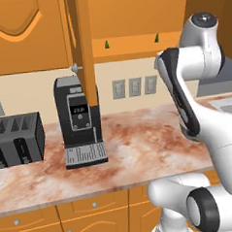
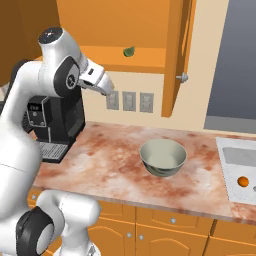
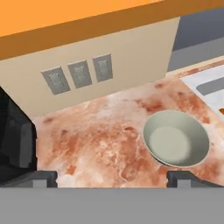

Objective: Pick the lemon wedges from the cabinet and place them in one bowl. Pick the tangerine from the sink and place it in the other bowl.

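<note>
Bowl [image 3: 177,139] sits empty on the counter [image 3: 100,140], below and right of the gripper [image 3: 111,177]. Lemon wedges [image 1: 106,43] are up in the open cabinet [image 1: 133,41] above it, tangerine [image 2: 243,181] in the sink [image 2: 240,167] far right. Arm's raised, fingers spread wide, holding nothing.

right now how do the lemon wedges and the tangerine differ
The lemon wedges are tiny, pointed and dark green; the tangerine is a round, bright orange ball. The wedges sit high on the shelf of the open cabinet, well apart from each other; the tangerine lies low in the sink. Both are far smaller than the bowl, and neither is in it yet.
</note>
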